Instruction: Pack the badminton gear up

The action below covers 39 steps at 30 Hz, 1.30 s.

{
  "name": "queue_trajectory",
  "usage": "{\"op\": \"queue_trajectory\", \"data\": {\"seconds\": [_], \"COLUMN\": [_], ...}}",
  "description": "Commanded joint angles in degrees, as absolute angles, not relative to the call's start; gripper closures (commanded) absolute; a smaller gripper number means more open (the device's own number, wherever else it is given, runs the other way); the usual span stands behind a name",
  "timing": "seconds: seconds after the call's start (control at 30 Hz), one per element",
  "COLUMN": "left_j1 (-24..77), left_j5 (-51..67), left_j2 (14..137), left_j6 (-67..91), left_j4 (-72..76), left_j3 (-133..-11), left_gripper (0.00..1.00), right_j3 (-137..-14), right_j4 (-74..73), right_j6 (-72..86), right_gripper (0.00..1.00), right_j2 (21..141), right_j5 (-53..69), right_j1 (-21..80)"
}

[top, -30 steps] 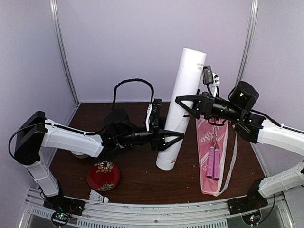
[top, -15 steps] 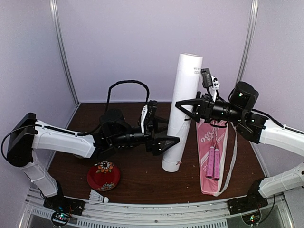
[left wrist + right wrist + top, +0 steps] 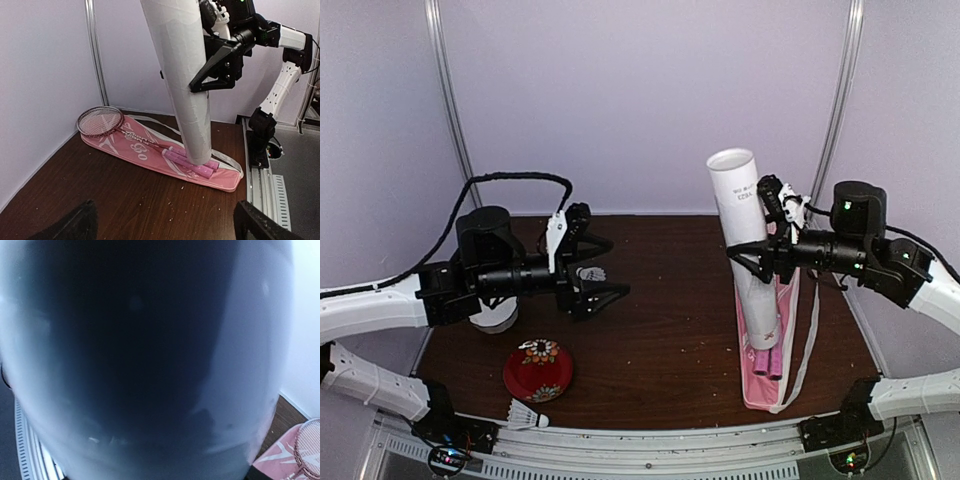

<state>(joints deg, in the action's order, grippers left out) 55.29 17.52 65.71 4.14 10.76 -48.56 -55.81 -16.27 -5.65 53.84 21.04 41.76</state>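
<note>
My right gripper (image 3: 752,255) is shut on the long white tube (image 3: 748,250) and holds it nearly upright. The tube's lower end hangs above the pink handles of two racquets (image 3: 767,362), which lie on the long pink bag (image 3: 760,388). The left wrist view shows the tube (image 3: 185,75), the racquets (image 3: 192,162) and the bag (image 3: 130,145). The tube fills the right wrist view (image 3: 150,365). My left gripper (image 3: 618,266) is open and empty over the table's left middle, well apart from the tube. One white shuttlecock (image 3: 590,273) shows by its fingers, another (image 3: 528,415) lies at the front edge.
A red floral plate (image 3: 538,370) sits at the front left. A white bowl (image 3: 498,318) is partly hidden under my left arm. The right arm's base and rail (image 3: 262,135) stand beside the bag's near end.
My left gripper has drawn back to the left, away from the tube. My right gripper has carried the tube right, over the racquet handles on the bag.
</note>
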Motion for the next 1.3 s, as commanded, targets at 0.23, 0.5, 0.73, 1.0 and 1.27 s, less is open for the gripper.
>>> {"op": "queue_trajectory", "data": {"seconds": [0.23,0.5,0.73,1.0,1.27], "left_j1": [54.58,56.15,59.89,61.42,62.09], "left_j5": [17.24,22.38,23.52,26.14,27.9], "left_j2": [61.47,61.34,66.08,70.88,72.55], "left_j6": [-7.14,-11.76,-15.26,-16.26,-16.04], "left_j4": [-9.71,-4.75,-2.22,-2.17,-2.43], "left_j3": [-58.73,-57.58,-59.86,-62.81,-64.05], "left_gripper": [0.21,0.42,0.53,0.67,0.73], "right_j3": [-60.18,-64.17,-61.5,-62.3,-62.2], "right_j4": [-34.04,-43.66,-41.8,-41.81,-40.9], "right_j6": [-17.42,-19.53,-21.28,-21.72,-21.49], "right_gripper": [0.48,0.48,0.5,0.51,0.52], "right_j2": [56.95,61.54,62.19,63.98,64.92], "right_j5": [-2.25,-15.15,-19.0,-18.21,-18.03], "right_j1": [50.91,59.02,64.31,67.11,69.04]}}
